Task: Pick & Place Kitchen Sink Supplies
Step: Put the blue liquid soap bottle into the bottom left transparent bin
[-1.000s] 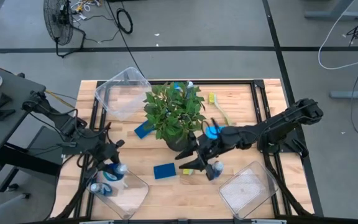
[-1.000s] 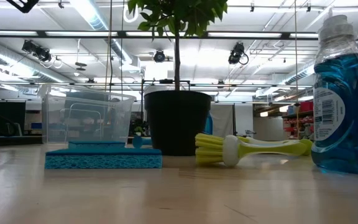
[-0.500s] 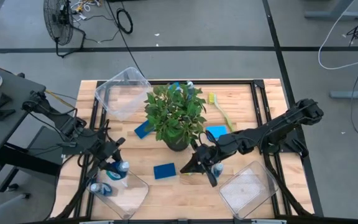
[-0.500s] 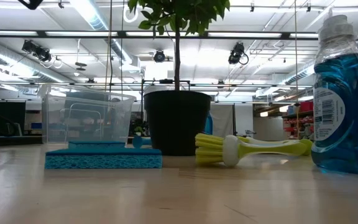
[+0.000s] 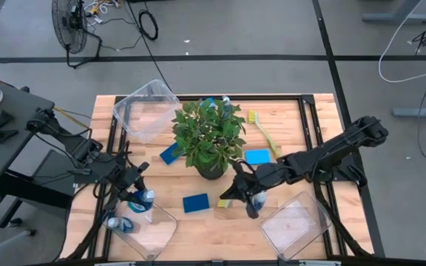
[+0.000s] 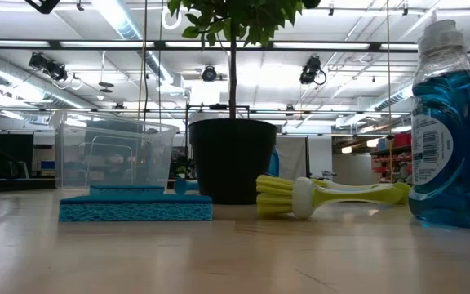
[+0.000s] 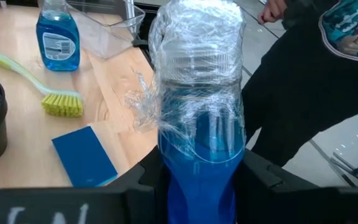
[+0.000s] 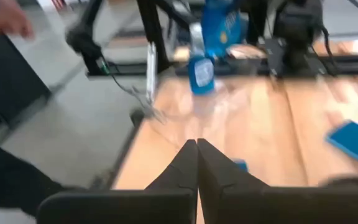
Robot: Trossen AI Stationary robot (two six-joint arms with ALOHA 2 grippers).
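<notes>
My left gripper (image 5: 135, 193) is shut on a blue bottle (image 7: 197, 124), held over the far rim of the near-left clear bin (image 5: 154, 229). Another blue bottle (image 5: 117, 224) lies inside that bin. My right gripper (image 5: 228, 196) is shut with nothing between its fingers (image 8: 196, 155). It hovers near the table's front, above a yellow-green brush (image 5: 224, 203) and beside a standing blue bottle (image 5: 257, 199). A blue sponge (image 5: 196, 202) lies flat just left of the brush. Two more sponges (image 5: 257, 156) (image 5: 170, 153) and a second brush (image 5: 261, 129) lie around the potted plant (image 5: 209, 137). My left gripper pinches the bottle's blue body (image 7: 194, 186) between its two fingers, one on each side, coming nearly level from the table's left. The bottle's pale top (image 7: 197, 56), under crinkled clear film, sticks out past the fingers. Its bottom is hidden behind the gripper.
A clear bin (image 5: 145, 109) stands tilted at the far left and another (image 5: 294, 225) at the near right. The plant's pot (image 6: 233, 159) stands mid-table. A person in dark clothes (image 7: 316, 93) stands beyond the table's near edge.
My right gripper has shut on nothing. Its arm has swung a little toward the near edge, uncovering the sponge right of the plant. It has tipped and sunk slightly over the brush. The left gripper has kept its hold and place.
</notes>
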